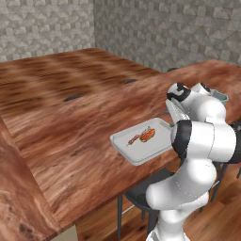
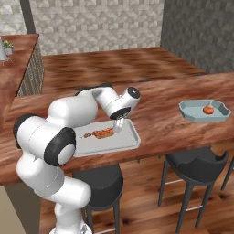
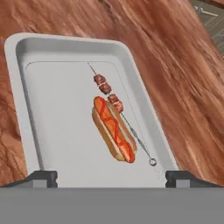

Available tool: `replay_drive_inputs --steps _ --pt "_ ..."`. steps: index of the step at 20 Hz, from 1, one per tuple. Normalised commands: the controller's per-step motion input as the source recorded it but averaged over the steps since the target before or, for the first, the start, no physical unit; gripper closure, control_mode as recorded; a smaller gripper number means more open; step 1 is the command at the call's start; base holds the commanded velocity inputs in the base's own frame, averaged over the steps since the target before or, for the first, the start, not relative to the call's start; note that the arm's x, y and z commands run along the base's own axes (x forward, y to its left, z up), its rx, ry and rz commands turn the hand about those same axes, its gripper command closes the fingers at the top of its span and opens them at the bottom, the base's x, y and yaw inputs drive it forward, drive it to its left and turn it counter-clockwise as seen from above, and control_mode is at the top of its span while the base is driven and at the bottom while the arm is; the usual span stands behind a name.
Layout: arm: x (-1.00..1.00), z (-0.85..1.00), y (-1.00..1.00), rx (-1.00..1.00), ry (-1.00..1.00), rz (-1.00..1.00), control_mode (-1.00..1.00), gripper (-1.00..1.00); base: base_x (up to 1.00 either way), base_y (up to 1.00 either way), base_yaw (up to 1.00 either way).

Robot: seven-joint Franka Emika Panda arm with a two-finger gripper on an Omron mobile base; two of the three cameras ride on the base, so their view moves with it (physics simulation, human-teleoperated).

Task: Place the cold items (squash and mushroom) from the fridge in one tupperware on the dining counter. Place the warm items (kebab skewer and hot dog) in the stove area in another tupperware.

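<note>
**Hot dog and skewer in the grey tupperware, my hand open above them**

My hand (image 2: 118, 126) hangs just above the near end of the grey tupperware (image 3: 26, 109), its fingers spread wide and holding nothing. In the hand view the two fingertips (image 3: 41, 178) stand far apart at the bottom edge, with the tray's floor between them.

The hot dog (image 3: 113, 129) lies on the tray floor directly ahead of my hand, bun side down with a red wavy line of sauce along the sausage. The kebab skewer (image 3: 114, 105) lies just beside it, touching or nearly touching along its length. Its ring end points toward my hand and its meat pieces sit at the far half. Both lie toward one long wall of the tray, apart from my fingers.

The tray rests flat on the wooden desk (image 2: 160, 114), close to its near edge. Well apart along the same desk sits a second, blue-grey tupperware (image 2: 187, 112) with a small orange item (image 2: 208, 110) in it; I cannot tell which food it is. Dark stools (image 2: 194, 164) stand under the desk edge. My own arm crosses over part of the grey tray in the base views.

I can read no writing or labels anywhere.
</note>
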Motion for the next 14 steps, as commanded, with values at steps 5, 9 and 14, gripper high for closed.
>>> replay_drive_inputs --steps 5,9,14 --pt "-1.0 0.99 0.08 -0.45 -0.2 0.0 -1.0 -1.0 0.0 0.0 0.0" --pt "-1.0 0.59 0.63 -0.63 -0.06 0.06 -1.0 -1.0 0.0 0.0 0.0" --pt "-1.0 0.16 0.74 -0.62 -0.02 0.16 -1.0 -1.0 0.0 0.0 0.0"
